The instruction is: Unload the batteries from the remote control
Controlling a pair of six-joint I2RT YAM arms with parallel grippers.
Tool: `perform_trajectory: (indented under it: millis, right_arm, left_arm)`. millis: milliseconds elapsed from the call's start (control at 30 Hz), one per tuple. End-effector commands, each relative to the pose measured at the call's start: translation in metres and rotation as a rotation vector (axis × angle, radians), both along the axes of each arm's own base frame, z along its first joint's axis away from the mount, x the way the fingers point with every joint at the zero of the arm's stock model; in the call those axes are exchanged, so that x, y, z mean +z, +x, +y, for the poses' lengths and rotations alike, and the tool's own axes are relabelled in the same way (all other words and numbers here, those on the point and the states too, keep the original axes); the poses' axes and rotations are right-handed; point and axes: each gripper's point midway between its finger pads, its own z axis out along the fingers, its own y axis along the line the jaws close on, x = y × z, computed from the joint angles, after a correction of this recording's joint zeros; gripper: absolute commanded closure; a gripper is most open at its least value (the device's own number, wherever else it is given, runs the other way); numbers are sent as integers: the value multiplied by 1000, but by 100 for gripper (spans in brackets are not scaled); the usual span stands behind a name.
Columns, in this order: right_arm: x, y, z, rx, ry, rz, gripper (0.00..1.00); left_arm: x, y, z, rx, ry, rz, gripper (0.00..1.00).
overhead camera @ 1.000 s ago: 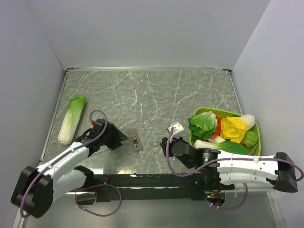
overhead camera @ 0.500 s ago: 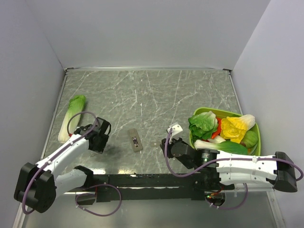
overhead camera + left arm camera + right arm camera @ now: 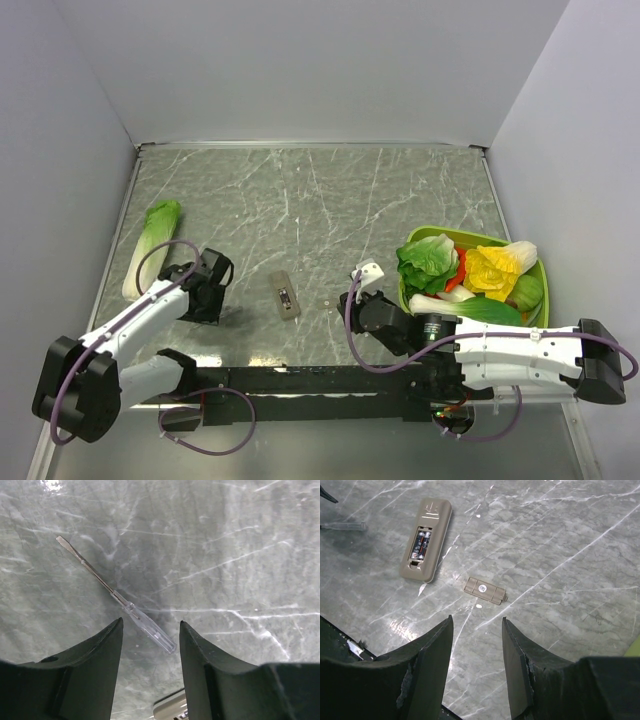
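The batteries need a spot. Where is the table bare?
Bare: the far half of the grey marble table, between the long pale-green cabbage and the green bowl of vegetables. Crowded: the near side, around the grey-tan remote control, its small tan cover and the clear-handled screwdriver.

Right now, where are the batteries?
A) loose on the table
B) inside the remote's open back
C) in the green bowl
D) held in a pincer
B: the right wrist view shows the batteries seated in the open recess of the remote control, with the detached cover lying beside it.
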Motion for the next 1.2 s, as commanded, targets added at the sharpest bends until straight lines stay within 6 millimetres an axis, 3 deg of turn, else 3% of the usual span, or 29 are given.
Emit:
perform_trajectory:
  millis: [0,433,767,933,1000,1067,1100,1167]
  right_arm:
    - [5,-1,4,0,14,-6,49]
    - [7,0,5,6,2,-14,48]
    - [17,-5,19,66,57,-24,48]
    - [26,-4,27,108,144,-85,47]
    - [47,-3,38,146,223,-151,45]
    - [44,-4,41,252,173,-272,43]
    - [72,-11,53,312,287,-355,42]
    - [68,-15,54,390,267,-460,41]
  left_arm:
    - [-10,-5,-1,53,-23,20,48]
    - [-35,-12,1,76,-13,80,55]
    - [-36,-16,-3,29,-27,95,99]
    - [-23,-13,-12,-16,-75,52,99]
    - [-10,-10,-23,-65,-133,17,99]
    - [4,-7,-32,-108,-178,-17,99]
    - [14,-7,-37,-137,-205,-52,99]
    - [29,-1,-44,-190,-239,-118,99]
